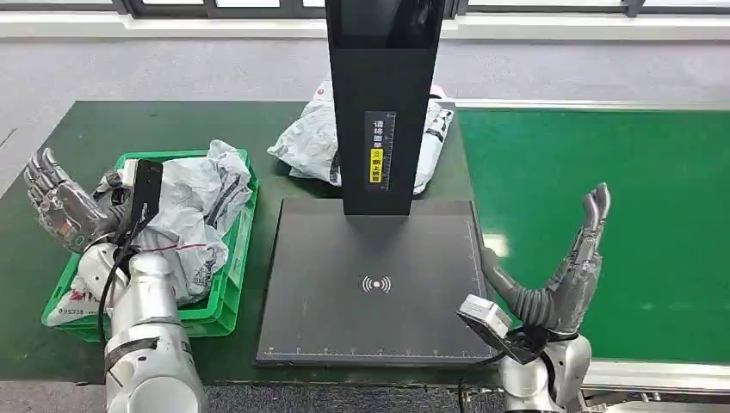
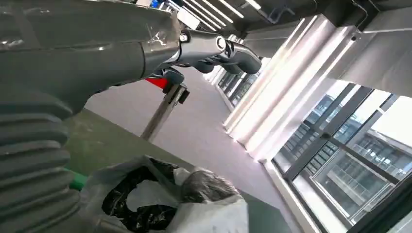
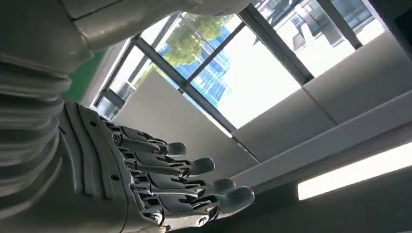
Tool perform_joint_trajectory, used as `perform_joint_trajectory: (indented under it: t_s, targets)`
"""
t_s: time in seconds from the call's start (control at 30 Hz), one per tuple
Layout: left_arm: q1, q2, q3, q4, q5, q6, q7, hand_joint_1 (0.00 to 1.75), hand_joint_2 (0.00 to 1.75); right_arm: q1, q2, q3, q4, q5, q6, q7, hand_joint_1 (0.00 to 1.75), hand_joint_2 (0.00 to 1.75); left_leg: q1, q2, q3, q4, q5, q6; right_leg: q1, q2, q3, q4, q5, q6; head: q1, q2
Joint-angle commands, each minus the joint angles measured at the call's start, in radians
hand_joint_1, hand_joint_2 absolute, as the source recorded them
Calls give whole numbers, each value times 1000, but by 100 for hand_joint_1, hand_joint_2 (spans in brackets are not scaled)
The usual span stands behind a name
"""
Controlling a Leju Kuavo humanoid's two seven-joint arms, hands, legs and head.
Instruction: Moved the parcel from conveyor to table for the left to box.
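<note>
Parcel (image 1: 361, 138) on the bench (image 1: 77, 129), behind the black scanner post (image 1: 379, 112).

Both hands are raised and hold nothing: the left hand (image 1: 60, 202) has its fingers spread beside the green crate (image 1: 228, 284) of bagged parcels, and the right hand (image 1: 564, 271) has its fingers apart near the green conveyor (image 1: 620, 172).

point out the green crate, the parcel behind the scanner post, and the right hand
green crate (image 1: 239, 225), head view, right side wall.
parcel (image 1: 303, 142), head view, left half beside the post.
right hand (image 1: 575, 271), head view, middle of the open palm.
</note>
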Motion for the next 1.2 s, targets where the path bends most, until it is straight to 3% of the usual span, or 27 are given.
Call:
perform_joint_trajectory:
  t_s: [0.03, 0.37, 0.47, 0.57, 0.7, 0.9, 0.93, 1.07, 1.1, 1.2]
  targets:
    - [0, 25, -51, 41, 8, -2, 12, 0, 0, 36, 54, -15, 57, 4, 2, 7, 0, 175, 1, -1, 3, -2, 0, 0, 1, -1, 3, -2, 0, -1, 0, 0]
    - [57, -29, -69, -179, 105, -2, -100, 0, 0, 28, 54, -18, 82, 14, 2, 20, 0, 175, 2, -1, 3, -2, -1, 0, 2, -1, 4, -3, 0, -1, 0, 0]
    - [105, -29, -110, -346, 296, -2, -227, 0, 0, 24, 54, -37, 81, 14, 2, 26, 0, 175, 2, 1, 1, 0, -1, 0, 2, 1, 1, -1, 0, -1, 0, 0]
    - [189, -29, -220, -535, 444, -2, -272, 0, 0, 22, 54, -85, 63, -3, 2, 30, 0, 175, 1, 2, 1, -1, -1, 0, 1, 2, 1, -1, 0, -1, 0, 0]
    - [301, -29, -427, -789, 405, -2, -114, 0, 0, 28, 54, -127, 40, -59, 2, -2, 0, 175, 2, 1, 0, 1, -2, 0, 2, 1, 0, -1, -1, -1, 0, 0]
    - [316, -29, -473, -824, 359, -2, -72, 0, 0, 33, 54, -123, 30, -48, 2, 11, 0, 175, 1, -3, 0, 0, -1, 0, 1, -2, 2, -1, -2, -1, 0, 0]
    - [316, -29, -480, -812, 341, -2, -70, 0, 175, 34, 54, -122, 32, -49, 2, 11, 0, 175, 1, -2, 1, 0, -1, 0, 1, -2, 2, -1, -1, -1, 0, 0]
    - [312, -29, -487, -728, 308, -2, -65, 0, 175, 19, 54, -150, 69, -70, 2, -30, 0, 175, 1, -4, 0, 0, 0, 0, 1, -4, 1, -1, -1, -1, 0, 0]
    - [312, -29, -460, -676, 310, -2, -97, 0, 175, 43, 54, -121, 23, -49, 2, 13, 0, 175, 1, -5, 0, -1, 0, 0, 1, -5, 2, -2, -1, -1, 0, 0]
    - [311, -29, -579, -486, 86, -2, 109, 0, 175, 60, 54, -108, -3, -35, 2, 35, 0, 175, 0, -7, 4, -4, 1, -1, 1, -8, 6, -4, -1, -2, 0, 0]
